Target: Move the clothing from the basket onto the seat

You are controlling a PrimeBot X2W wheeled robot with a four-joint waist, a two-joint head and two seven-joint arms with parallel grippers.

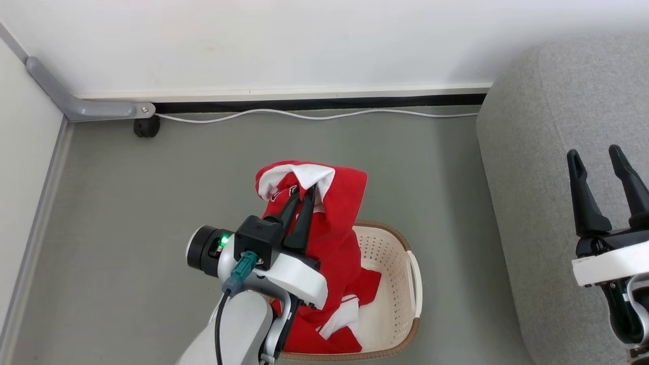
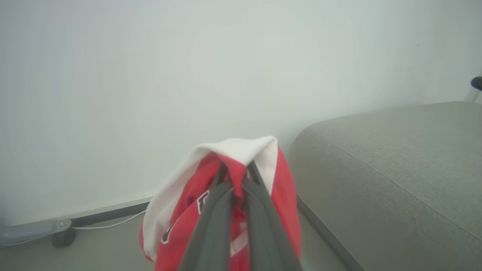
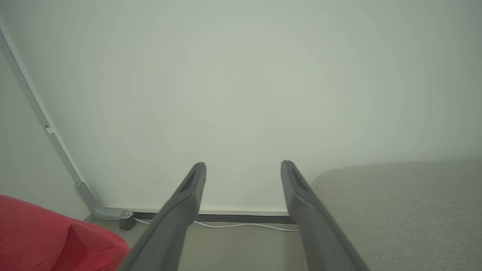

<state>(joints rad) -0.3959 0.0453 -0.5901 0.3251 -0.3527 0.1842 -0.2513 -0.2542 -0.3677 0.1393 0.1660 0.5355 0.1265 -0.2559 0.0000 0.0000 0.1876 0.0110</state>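
Woven grey seat [image 1: 532, 152], perforated plastic basket [image 1: 390, 284]

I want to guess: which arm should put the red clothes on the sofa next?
Left. The left gripper is shut on the clothing above the basket; the right gripper is open and empty.

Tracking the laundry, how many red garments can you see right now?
2, probably: one red garment hangs from the shut left claw above the laundry basket; a second garment lies bunched inside it. Their folds overlap, so they could be one piece.
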